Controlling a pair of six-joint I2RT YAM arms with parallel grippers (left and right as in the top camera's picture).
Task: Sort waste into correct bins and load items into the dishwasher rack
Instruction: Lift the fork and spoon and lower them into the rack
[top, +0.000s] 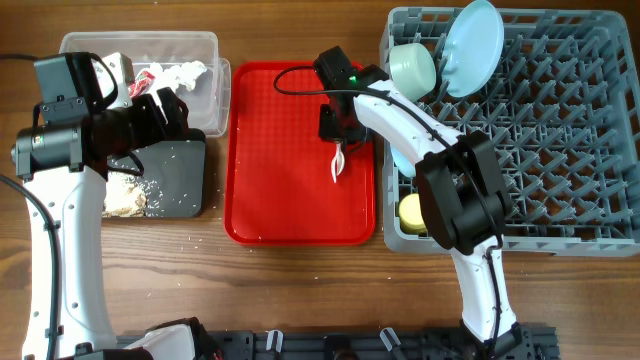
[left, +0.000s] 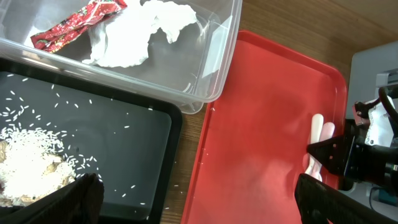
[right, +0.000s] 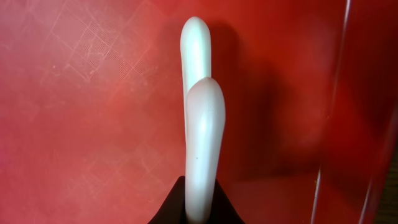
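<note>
My right gripper (top: 338, 138) hovers over the flat red tray (top: 290, 195) and is shut on a white plastic utensil (right: 203, 130). A second white utensil (right: 194, 43) lies just behind it; I cannot tell fork from spoon. My left gripper (top: 165, 108) is open and empty (left: 199, 208) above the seam between the clear tub (top: 140, 40) and the black tray (top: 180, 170). The tub holds the red wrapper (left: 74, 22) and white paper (left: 134, 37). Food scraps (left: 25, 155) lie in the black tray. The grey rack (top: 560, 150) holds the blue plate (top: 472, 45), green bowl (top: 412, 68) and yellow cup (top: 412, 212).
Small white crumbs are scattered over the black tray (left: 124, 137) and on the wood between it and the red tray (left: 261, 124). The right arm stretches across the rack's left edge. The light blue bowl (top: 400, 158) is mostly hidden under that arm.
</note>
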